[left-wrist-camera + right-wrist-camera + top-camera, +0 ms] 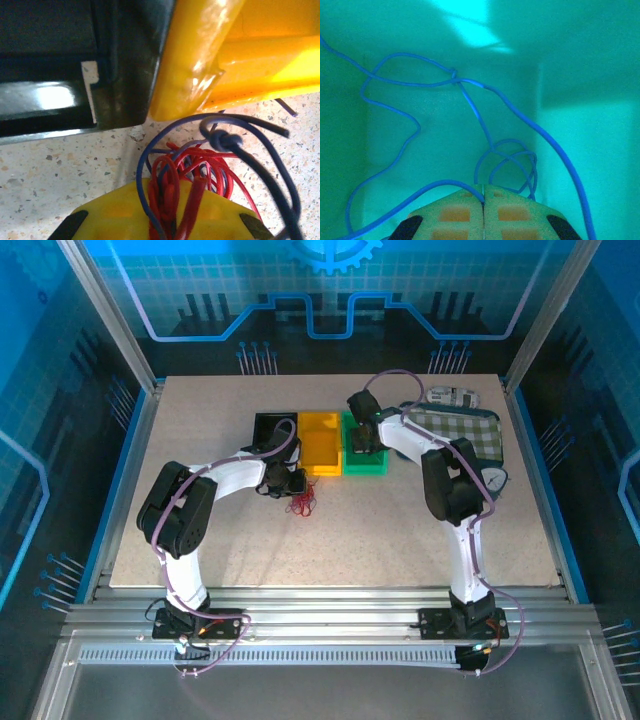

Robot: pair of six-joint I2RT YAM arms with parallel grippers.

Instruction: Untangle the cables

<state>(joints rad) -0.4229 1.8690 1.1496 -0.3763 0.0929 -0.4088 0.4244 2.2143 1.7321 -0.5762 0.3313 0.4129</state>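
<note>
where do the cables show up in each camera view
top external: the cables, a small red tangle on the table, just nearer than the yellow bin
left wrist: red and dark blue cables at bottom centre, under the yellow bin's corner
right wrist: one blue cable looping over the green bin floor
shared landmarks: yellow bin for top and left wrist, green bin for top and right wrist

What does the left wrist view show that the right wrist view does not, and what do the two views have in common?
Left wrist: a tangled bunch of red and dark blue cables on the speckled table, beside corners of the black bin and the yellow bin.
Right wrist: one knotted blue cable lying inside the green bin.
Shared: each view has its own gripper closed on cable, the left gripper on the bunch, the right gripper on the blue cable.
</note>
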